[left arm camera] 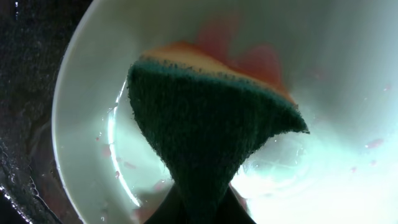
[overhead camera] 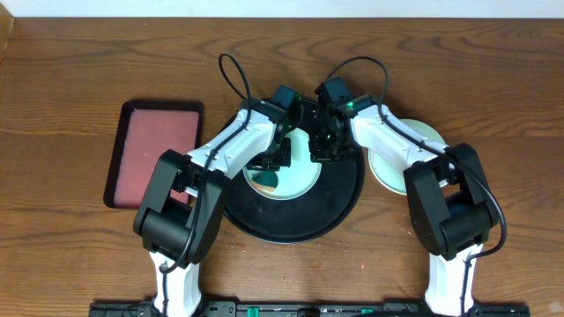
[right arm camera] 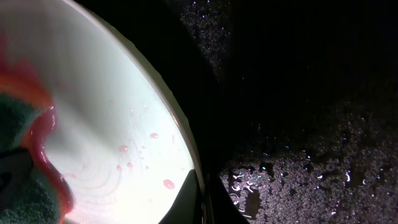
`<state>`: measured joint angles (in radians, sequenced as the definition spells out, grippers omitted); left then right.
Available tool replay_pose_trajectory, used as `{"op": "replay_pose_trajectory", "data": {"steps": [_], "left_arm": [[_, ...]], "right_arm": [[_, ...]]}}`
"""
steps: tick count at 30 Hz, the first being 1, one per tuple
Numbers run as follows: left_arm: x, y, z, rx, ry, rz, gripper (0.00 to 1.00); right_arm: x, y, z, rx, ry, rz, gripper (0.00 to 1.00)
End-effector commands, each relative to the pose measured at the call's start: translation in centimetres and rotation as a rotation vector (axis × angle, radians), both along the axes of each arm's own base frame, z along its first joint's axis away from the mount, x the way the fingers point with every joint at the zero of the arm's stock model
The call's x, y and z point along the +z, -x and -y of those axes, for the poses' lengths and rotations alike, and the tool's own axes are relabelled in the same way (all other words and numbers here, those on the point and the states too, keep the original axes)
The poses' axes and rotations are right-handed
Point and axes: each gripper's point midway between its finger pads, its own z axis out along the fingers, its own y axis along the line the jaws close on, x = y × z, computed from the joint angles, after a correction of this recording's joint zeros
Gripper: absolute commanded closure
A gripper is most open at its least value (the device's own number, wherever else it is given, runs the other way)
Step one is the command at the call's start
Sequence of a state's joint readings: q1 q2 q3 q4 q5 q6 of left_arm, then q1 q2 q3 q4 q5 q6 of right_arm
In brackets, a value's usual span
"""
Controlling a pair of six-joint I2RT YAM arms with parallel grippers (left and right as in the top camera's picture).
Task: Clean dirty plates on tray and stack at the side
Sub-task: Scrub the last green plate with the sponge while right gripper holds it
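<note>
Black tray (overhead camera: 291, 220): seen at table centre, between the two arms; its surface is wet, with water drops (right arm camera: 249, 186) beaded on it.
Mint plate (overhead camera: 284, 183): lies flat on the black tray, towards the far half; it is the only plate seen on the tray.
Left gripper (overhead camera: 271, 160): closed on a sponge (left arm camera: 211, 124), which is clamped at its lower end (only dark finger edges are seen under it in the left wrist view).
Sponge: green scrub face towards the left wrist camera, orange-yellow layer behind; it is held inside the mint plate's bowl, its far edge on or just above the surface; contact cannot be told for sure.
Red smears (right arm camera: 46, 155): seen under and beside the sponge, with small red droplets scattered over the plate's inside.
Right gripper (right arm camera: 200, 202): closed narrowly on the mint plate's rim at its right edge, one finger inside the rim, one outside over the tray.
Side plates (overhead camera: 386, 172): pale plates on the table (overhead camera: 70, 70) just right of the tray, partly hidden by the right arm; their number cannot be told.
Red tray (overhead camera: 154, 150): rectangular, well apart on the left.
</note>
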<state>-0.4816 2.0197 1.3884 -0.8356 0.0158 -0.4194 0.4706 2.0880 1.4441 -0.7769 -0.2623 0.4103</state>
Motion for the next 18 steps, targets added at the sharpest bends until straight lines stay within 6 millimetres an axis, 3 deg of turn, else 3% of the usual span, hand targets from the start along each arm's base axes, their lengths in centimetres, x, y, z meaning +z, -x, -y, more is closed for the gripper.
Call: {"op": "replay_pose_trajectory", "data": {"steps": [1,11,18], "left_arm": [[0.2,0.3,-0.1,0.022,0.002,0.004,0.93],[0.5,-2.4,1.2,-0.031,0.056,0.116,0.92],[0.6,-2.8,-0.5,-0.017,-0.025,0.136,0.93]], "right_arm": [[-1.1,0.5,0.1,-0.010,0.007,-0.033,0.99],[-1.1,0.5,0.1,-0.010,0.006,-0.033,0.99],[-1.1,0.5,0.1,-0.010,0.006,-0.033,0.99]]}}
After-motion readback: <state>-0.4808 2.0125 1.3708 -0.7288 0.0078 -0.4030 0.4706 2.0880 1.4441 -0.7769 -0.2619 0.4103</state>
